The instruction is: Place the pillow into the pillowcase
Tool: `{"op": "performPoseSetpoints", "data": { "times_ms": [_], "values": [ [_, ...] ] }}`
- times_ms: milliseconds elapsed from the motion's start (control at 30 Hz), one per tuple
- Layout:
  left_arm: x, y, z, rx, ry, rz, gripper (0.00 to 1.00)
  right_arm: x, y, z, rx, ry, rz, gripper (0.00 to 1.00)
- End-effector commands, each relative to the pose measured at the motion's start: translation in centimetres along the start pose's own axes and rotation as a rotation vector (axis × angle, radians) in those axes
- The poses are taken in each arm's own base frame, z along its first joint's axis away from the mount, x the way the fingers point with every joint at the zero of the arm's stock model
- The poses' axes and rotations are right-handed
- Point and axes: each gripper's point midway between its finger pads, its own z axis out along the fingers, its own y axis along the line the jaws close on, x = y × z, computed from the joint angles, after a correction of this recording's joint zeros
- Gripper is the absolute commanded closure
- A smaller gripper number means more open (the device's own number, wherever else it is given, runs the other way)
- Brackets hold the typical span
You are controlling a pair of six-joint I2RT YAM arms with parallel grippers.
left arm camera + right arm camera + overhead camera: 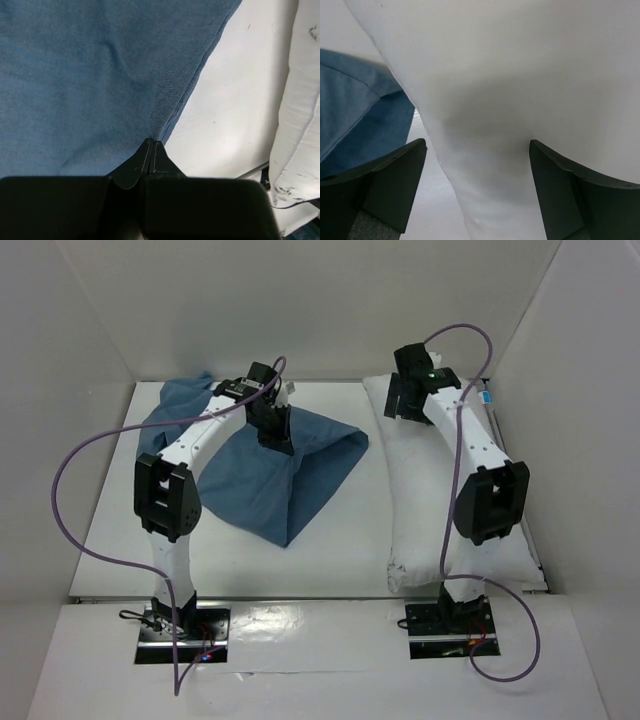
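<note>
On white table (370, 530), left gripper (151, 143) pinches pillowcase (300, 490); right gripper (477, 145) gapes over pillow (415, 502).

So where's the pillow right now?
In the top view the pillow lies lengthwise on the right, its far end under the right gripper, with the pillowcase to its left.

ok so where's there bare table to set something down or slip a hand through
Clearest: the bare white table strip between the wrinkly blue cloth pillowcase and the plump white rectangular pillow, widening toward the near edge. Also the near-left corner, in front of the pillowcase. Crowded: far left under the pillowcase, the right side under the pillow.
</note>
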Motion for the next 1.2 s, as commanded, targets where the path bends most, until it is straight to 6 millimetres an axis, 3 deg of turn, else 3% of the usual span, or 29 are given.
{"op": "performPoseSetpoints", "data": {
  "times_ms": [0,100,133,233,267,333,400,467,567,600,667,800,833,967,1067,1167],
  "values": [
    [-1.0,-2.1,-2.5,0.093,-0.045,-0.016,1.0,-0.5,0.2,-2.2,0.071,-0.016,-0.064,0.1],
    [-1.2,-2.4,-2.7,0.12,-0.047,-0.028,1.0,1.3,3.4,-6.1,-0.1,-0.027,-0.156,0.1],
    [-1.2,-2.4,-2.7,0.12,-0.047,-0.028,1.0,4.1,4.8,-8.1,-0.226,0.016,-0.203,0.14],
    [-1.2,-2.3,-2.0,0.126,-0.033,-0.032,1.0,8.7,6.5,-11.3,-0.429,0.095,-0.24,0.16],
    [-1.3,-2.5,-1.8,0.137,-0.027,-0.032,1.0,12.6,6.7,-10.9,-0.45,0.196,-0.247,0.17],
    [-1.3,-2.5,-1.8,0.137,-0.027,-0.032,1.0,16.3,4.7,-10.4,-0.366,0.292,-0.239,0.17],
    [-1.7,-2.3,-2.1,0.137,-0.039,-0.036,1.0,19.7,1.2,-9.3,-0.196,0.377,-0.191,0.17],
    [-1.8,-2.1,-2.1,0.126,-0.043,-0.046,1.0,20.7,-0.4,-9.1,-0.107,0.397,-0.139,0.15],
    [-2.2,-1.3,-2.4,0.126,-0.05,-0.064,1.0,21.6,-0.2,-10.1,-0.156,0.441,-0.145,0.17],
    [-2.2,-1.5,-2.4,0.135,-0.047,-0.064,1.0,22.6,1.4,-10.9,-0.25,0.491,-0.157,0.18],
    [-2.1,-1.6,-2.4,0.145,-0.044,-0.063,1.0,23.1,2.0,-11.0,-0.28,0.503,-0.163,0.18],
    [-2.5,-1.3,-2.5,0.144,-0.056,-0.067,1.0,26.5,-1.7,-9.1,-0.038,0.648,-0.235,0.16],
    [-2.4,-1.3,-2.2,0.15,-0.045,-0.07,1.0,26.6,-4.2,-8.9,0.104,0.651,-0.265,0.14],
    [-2.8,-1.2,-2.5,0.158,-0.055,-0.065,1.0,24.9,-7.5,-7.6,0.259,0.594,-0.118,0.15],
    [-2.8,-1.2,-2.5,0.158,-0.055,-0.065,1.0,21.3,-8.3,-7.5,0.298,0.464,0.031,0.16],
    [-2.9,-0.9,-2.6,0.163,-0.057,-0.062,1.0,18.2,-6.9,-7.0,0.275,0.366,0.092,0.16]
  ]
}}
